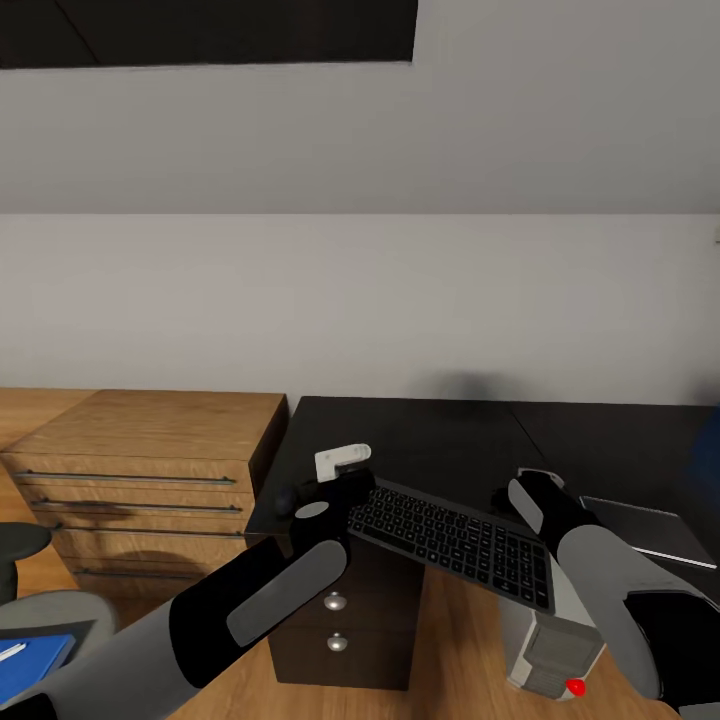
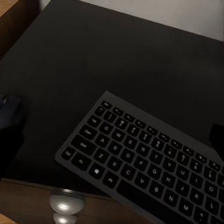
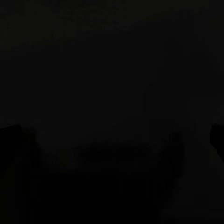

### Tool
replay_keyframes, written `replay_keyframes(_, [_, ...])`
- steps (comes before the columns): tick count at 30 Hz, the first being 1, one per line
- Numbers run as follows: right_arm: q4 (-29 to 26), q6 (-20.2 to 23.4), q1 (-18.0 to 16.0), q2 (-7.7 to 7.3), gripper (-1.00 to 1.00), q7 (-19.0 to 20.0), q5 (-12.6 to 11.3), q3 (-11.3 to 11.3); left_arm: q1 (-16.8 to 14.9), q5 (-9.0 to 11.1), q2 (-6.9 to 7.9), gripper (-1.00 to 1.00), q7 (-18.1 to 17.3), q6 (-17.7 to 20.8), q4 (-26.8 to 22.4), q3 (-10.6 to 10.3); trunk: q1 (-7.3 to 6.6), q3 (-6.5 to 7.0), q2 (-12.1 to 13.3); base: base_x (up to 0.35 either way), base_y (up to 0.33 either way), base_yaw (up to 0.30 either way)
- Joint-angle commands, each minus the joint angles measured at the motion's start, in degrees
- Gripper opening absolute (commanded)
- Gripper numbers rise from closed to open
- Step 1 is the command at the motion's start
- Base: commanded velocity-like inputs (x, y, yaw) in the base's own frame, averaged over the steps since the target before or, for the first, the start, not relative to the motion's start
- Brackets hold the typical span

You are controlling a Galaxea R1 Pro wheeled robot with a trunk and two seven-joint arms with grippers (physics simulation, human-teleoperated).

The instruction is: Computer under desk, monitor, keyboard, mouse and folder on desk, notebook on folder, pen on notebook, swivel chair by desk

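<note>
The black keyboard lies slanted on the glossy black desk, and its near long side sticks out past the front edge. My left gripper hovers open over the keyboard's left end. The small black mouse sits at the desk's left corner, just beside that gripper. My right gripper is open behind the keyboard's right end, over dark desk surface. The dark notebook lies on the desk at the right. The grey computer stands below. The blue folder rests on the swivel chair.
A light-wood drawer unit stands against the desk's left side. Dark drawers with silver knobs are under the desk's left end. A grey sloped wall rises behind, and a blue strip shows at the far right.
</note>
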Motion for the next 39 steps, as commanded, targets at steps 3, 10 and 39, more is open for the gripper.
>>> replay_keyframes(3, [-0.11,0.36,-0.03,-0.05,1.0,-0.4,-0.6,0.47,-0.08,0.05,0.03,1.0,0.33,0.6,-0.07,-0.08,0.0,-0.06,-0.03,-0.028,0.0,0.0])
replay_keyframes(10, [-0.07,0.41,-0.03,-0.04,1.0,-0.52,-0.52,0.49,-0.08,0.05,0.03,1.0,0.29,0.6,-0.07,-0.07,0.0,-0.06,-0.03,-0.19,0.0,0.0])
replay_keyframes(39, [-0.91,-1.11,-0.03,-0.04,1.0,-0.49,-0.37,0.6,-0.08,0.05,0.03,1.0,0.29,0.6,-0.1,-0.07,0.0,-0.06,-0.03,-0.039,0.0,0.0])
